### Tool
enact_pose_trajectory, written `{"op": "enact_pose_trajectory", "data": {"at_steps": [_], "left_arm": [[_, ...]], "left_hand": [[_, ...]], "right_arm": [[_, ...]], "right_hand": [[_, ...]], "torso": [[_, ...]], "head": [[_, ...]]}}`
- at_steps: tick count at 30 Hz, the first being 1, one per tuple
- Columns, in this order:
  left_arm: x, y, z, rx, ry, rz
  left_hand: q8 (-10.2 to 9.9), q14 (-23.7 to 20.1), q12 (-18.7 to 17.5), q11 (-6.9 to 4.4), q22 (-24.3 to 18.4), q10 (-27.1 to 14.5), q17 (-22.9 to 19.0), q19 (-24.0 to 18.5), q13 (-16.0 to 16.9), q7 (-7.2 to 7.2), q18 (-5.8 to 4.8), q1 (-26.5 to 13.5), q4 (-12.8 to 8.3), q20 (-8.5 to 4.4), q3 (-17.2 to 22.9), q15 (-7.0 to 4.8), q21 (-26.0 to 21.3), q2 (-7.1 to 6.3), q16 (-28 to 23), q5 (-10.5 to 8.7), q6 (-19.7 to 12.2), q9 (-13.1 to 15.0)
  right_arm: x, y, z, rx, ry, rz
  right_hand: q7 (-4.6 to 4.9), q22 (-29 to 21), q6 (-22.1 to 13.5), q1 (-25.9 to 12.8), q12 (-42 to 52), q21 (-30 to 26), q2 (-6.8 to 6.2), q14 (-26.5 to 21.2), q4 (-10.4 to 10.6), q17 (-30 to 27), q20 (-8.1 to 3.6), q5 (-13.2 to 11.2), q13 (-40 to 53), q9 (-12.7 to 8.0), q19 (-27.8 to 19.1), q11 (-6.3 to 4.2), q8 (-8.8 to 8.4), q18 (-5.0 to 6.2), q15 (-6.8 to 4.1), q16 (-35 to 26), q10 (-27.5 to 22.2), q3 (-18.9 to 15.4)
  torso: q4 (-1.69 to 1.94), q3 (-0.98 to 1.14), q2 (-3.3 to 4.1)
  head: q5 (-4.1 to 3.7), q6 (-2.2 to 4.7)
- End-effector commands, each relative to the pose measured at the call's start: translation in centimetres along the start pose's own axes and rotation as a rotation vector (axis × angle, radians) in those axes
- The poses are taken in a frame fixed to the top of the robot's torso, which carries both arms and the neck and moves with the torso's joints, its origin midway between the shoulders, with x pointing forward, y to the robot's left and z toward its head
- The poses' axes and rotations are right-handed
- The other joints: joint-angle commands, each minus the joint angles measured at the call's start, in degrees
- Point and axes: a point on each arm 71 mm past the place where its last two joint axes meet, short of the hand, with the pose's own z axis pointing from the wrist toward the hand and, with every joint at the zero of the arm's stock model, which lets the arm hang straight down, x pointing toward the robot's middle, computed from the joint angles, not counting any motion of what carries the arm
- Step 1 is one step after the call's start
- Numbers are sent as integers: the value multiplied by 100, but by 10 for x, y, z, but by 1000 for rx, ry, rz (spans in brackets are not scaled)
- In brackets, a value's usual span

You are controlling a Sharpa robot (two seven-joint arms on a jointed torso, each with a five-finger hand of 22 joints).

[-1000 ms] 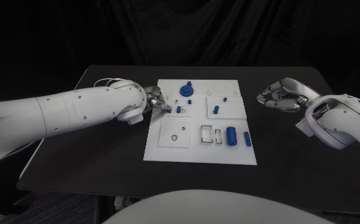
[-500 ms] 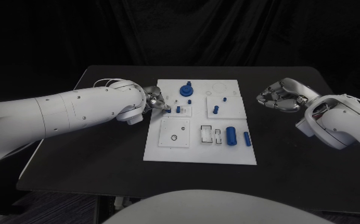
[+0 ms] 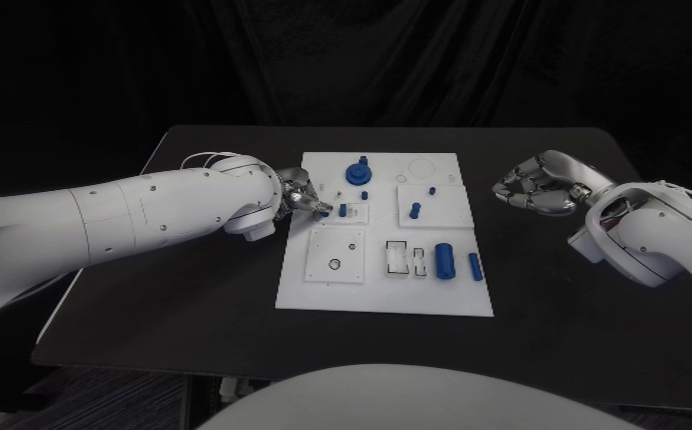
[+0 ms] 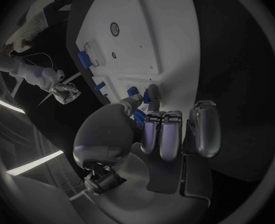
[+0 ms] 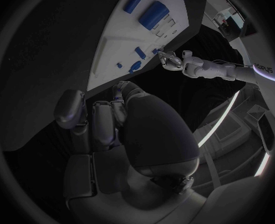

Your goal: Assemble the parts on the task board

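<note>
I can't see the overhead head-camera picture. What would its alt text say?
A white task board with small blue parts lies on a black table. The left hand reaches over the board's edge; the right hand, fingers curled, sits off to the side.

Both arms wear smooth white shells dotted with small dark screws. Thin pale cables (image 3: 211,158) loop at the left wrist. The left hand (image 3: 302,197) and right hand (image 3: 531,187) are silver metal with rounded, segmented fingers.

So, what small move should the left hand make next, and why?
Probably open the left hand a little and let go of the small blue part at its fingertips. In the left wrist view the fingers reach over the board's edge with blue at their tips; whether the part is seated is unclear.
</note>
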Motion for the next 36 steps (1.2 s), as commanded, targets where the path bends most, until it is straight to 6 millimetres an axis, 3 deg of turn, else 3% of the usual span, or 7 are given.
{"op": "enact_pose_trajectory", "data": {"at_steps": [1, 13, 17, 25, 26, 33, 36], "left_arm": [[4, 1, 1, -9, 33, 8], [3, 3, 2, -27, 29, 6], [2, 4, 3, -25, 18, 2], [-1, 4, 4, -6, -15, -12], [-1, 4, 4, 0, -22, -15], [-7, 1, 3, 58, -90, -39], [-12, -1, 1, 111, -159, -47]], "left_hand": [[-53, 605, 20, 46, 479, 594, 1509, -50, 1509, 28, 42, -102, 100, 18, -154, 19, -53, 1, -6, -87, -18, -54], [-163, 605, 20, 76, 488, 594, 1509, -51, 1509, 53, 48, -368, 591, 51, -785, 48, -88, 134, -6, -388, 2, -237], [-157, 605, 20, 82, 503, 594, 1509, -44, 1509, 56, 48, -587, 816, 58, -1143, 55, -98, 239, -6, -675, 11, -247], [-51, 605, 20, 87, 518, 594, 1509, -42, 1509, 62, 51, -1075, 835, 62, -1704, 59, -121, 539, -6, -739, -75, -124], [-5, 605, 20, 89, 528, 594, 1509, -37, 1509, 64, 49, -1211, 839, 64, -1867, 60, -121, 669, -6, -735, -116, -69], [81, 605, 20, 84, 561, 594, 1509, -12, 1509, 56, 41, -1214, 833, 63, -1986, 59, -95, 803, -6, -722, -129, 32], [269, 605, 20, 59, 630, 594, 1509, 46, 1509, 24, 22, -1033, 826, 50, -2118, 40, -26, 893, -6, -668, -129, 268]], "right_arm": [[1, -1, -1, 15, 8, -3], [2, -1, 0, 15, 9, -3], [2, -2, 0, 16, 8, -3], [2, -1, 0, 14, 8, -3], [2, -1, 0, 14, 8, -3], [2, -2, 0, 13, 7, -3], [1, -2, -1, 11, 5, -3]], "right_hand": [[6, 98, -38, -65, -18, -35, 10, 112, 2, -9, -1, 14, -8, 6, -28, 6, -39, 115, 26, -25, -32, 44], [7, 99, -39, -68, -15, -34, 6, 111, 2, -9, 0, 14, -4, 7, -27, 7, -41, 115, 27, -25, -29, 46], [7, 99, -39, -68, -15, -34, 6, 111, 2, -9, 0, 14, -4, 7, -27, 7, -41, 115, 27, -25, -29, 46], [8, 99, -41, -75, -12, -37, 3, 112, 4, -6, 1, 16, -2, 7, -27, 9, -43, 115, 28, -21, -28, 48], [8, 99, -41, -75, -12, -37, 3, 112, 4, -6, 1, 16, -2, 7, -27, 9, -43, 115, 28, -21, -28, 48], [8, 99, -41, -75, -12, -37, 3, 112, 4, -6, 1, 16, -2, 7, -27, 9, -43, 115, 28, -21, -28, 48], [10, 97, -41, -82, -9, -43, 4, 113, 8, -3, 1, 18, 2, 8, -28, 10, -44, 116, 28, -18, -25, 51]], "torso": [[-5, 1, -1], [-10, 0, -6], [-10, -1, -7], [-9, -4, -2], [-10, -4, 0], [-3, -1, 2], [-5, -1, 0]], "head": [[7, 1], [20, 1], [24, 1], [34, 1], [34, 1], [22, 1], [20, 1]]}}
